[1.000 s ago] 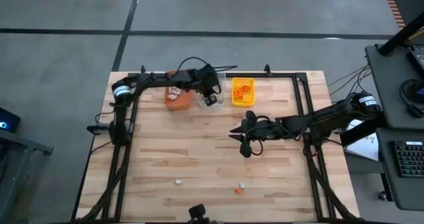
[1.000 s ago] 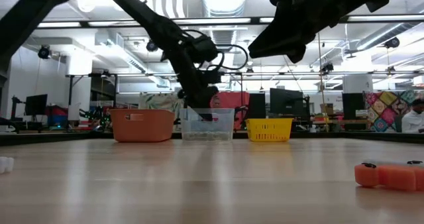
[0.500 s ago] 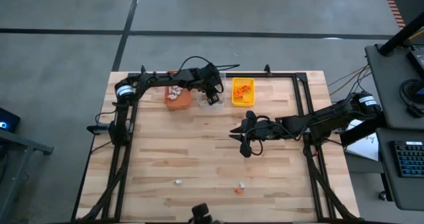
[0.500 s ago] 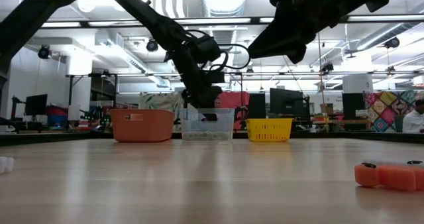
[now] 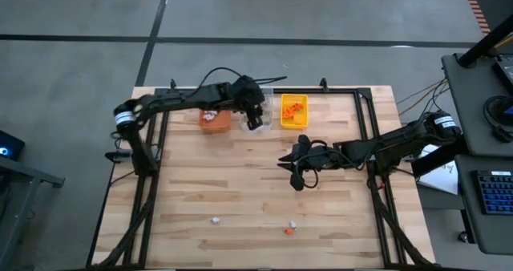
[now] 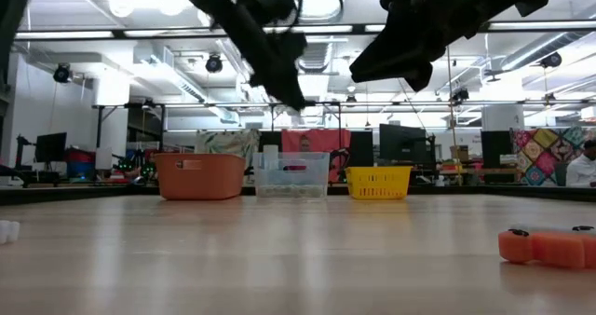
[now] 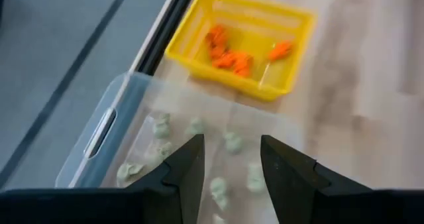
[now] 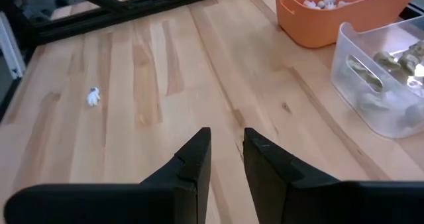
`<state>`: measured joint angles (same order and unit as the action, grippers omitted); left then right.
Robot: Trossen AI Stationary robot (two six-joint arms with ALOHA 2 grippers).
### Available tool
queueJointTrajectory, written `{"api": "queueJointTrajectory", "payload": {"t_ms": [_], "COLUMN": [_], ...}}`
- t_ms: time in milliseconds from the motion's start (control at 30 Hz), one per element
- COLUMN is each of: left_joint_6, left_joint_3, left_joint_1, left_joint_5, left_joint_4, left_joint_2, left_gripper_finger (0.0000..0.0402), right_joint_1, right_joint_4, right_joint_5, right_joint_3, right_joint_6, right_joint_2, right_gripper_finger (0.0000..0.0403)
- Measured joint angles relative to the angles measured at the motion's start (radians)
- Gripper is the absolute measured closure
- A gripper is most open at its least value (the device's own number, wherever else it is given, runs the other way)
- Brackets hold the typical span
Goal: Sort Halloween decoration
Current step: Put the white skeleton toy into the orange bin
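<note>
Three bins line the desk's far edge: orange bin [image 5: 213,119], clear bin [image 5: 264,113], yellow bin [image 5: 293,111]. Three loose trinkets [image 5: 288,230] lie near the near edge. Left gripper [image 5: 253,120], parted and empty, hangs above the clear bin; right gripper [image 5: 293,171], slightly parted and empty, hovers mid-desk. Beyond the wooden desk: an open workshop.

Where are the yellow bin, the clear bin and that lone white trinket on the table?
yellow bin [image 7: 199,63]: left wrist view, its near wall.
clear bin [image 8: 397,35]: right wrist view, its rim.
white trinket [image 8: 93,97]: right wrist view, its middle, lying alone on the wood.
</note>
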<state>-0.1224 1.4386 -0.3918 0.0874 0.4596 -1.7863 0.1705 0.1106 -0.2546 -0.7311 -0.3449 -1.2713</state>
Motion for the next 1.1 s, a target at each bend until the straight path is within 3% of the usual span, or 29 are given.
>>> {"api": "queueJointTrajectory", "payload": {"t_ms": [400, 667, 833, 1100], "left_joint_6": [0.183, 0.375, 0.481, 0.508], "left_joint_3": [-0.283, -0.471, -0.532, -0.580], "left_joint_1": [0.242, 0.449, 0.556, 0.750], "left_joint_5": [0.013, 0.097, 0.097, 0.094], "left_joint_4": [-0.035, -0.054, -0.033, -0.024], "left_joint_2": [0.376, 0.542, 0.594, 0.576], "left_gripper_finger": [0.0271, 0.0271, 0.0271, 0.0271], "right_joint_1": [0.007, 0.008, 0.009, 0.025], "right_joint_4": [0.015, -0.033, -0.214, -0.525], "right_joint_5": [0.027, 0.065, 0.098, 0.101], "right_joint_3": [-0.015, -0.063, -0.134, -0.231], "right_joint_6": [-0.049, -0.053, -0.093, -0.166], "right_joint_2": [0.003, 0.003, 0.001, -0.022], "right_gripper_finger": [0.0327, 0.0324, 0.0329, 0.0328]}}
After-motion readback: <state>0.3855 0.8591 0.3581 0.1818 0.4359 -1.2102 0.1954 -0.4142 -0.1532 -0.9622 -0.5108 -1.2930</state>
